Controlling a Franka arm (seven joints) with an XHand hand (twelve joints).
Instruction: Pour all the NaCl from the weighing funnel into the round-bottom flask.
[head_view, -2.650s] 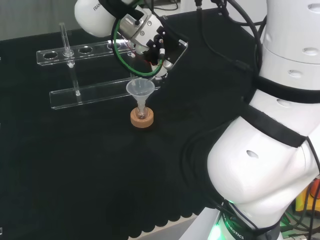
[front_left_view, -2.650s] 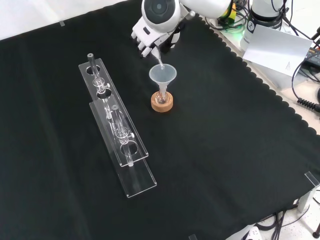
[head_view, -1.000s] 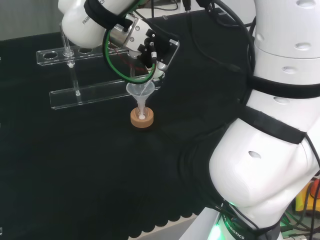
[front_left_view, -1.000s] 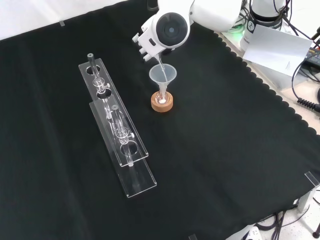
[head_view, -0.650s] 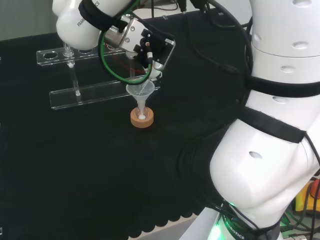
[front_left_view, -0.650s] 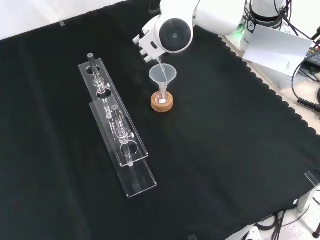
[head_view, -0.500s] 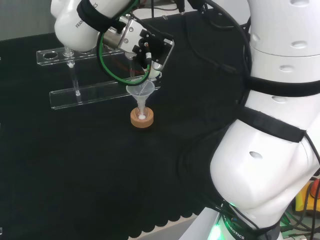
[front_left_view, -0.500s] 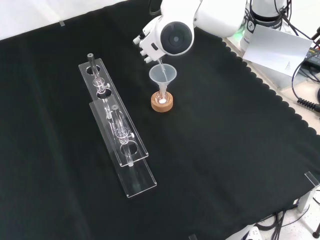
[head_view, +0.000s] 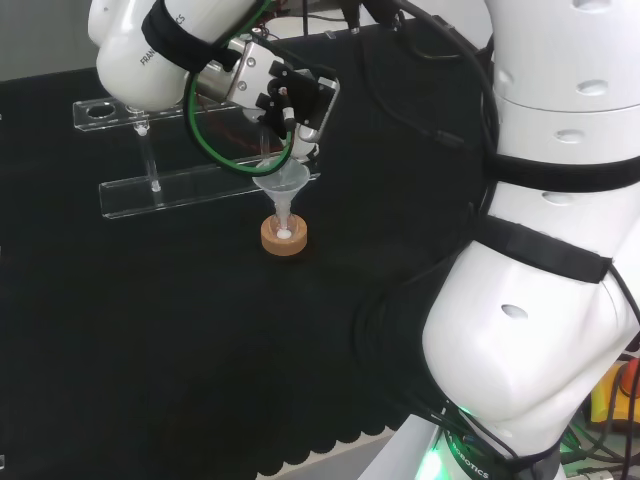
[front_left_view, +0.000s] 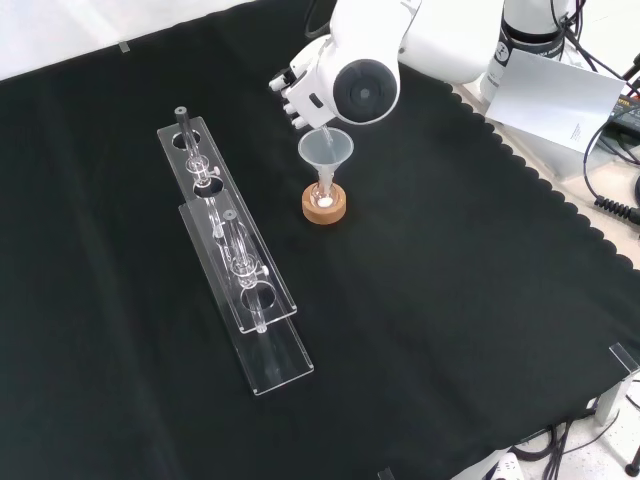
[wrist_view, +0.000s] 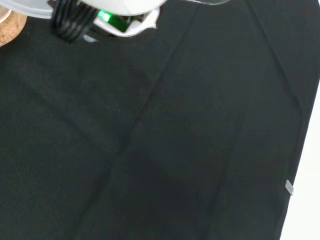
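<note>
The hand (front_left_view: 300, 92) hung over the plastic funnel (front_left_view: 325, 152), its fingers curled around the clear weighing funnel (front_left_view: 320, 128), which was tilted with its tip down into the plastic funnel's mouth. The plastic funnel stood in the round-bottom flask (front_left_view: 324, 197) on a cork ring (front_left_view: 325, 209). White powder (head_view: 284, 234) lay inside the flask. One clear two-level rack stood on the counter (front_left_view: 450, 300) to the left in the front view.

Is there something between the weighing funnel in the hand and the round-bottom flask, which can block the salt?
Nothing blocks it. The hand tips the weighing funnel into a plastic funnel that sits in the neck of the round-bottom flask on its cork ring. That funnel is the path, and white powder already lies in the flask.
</note>
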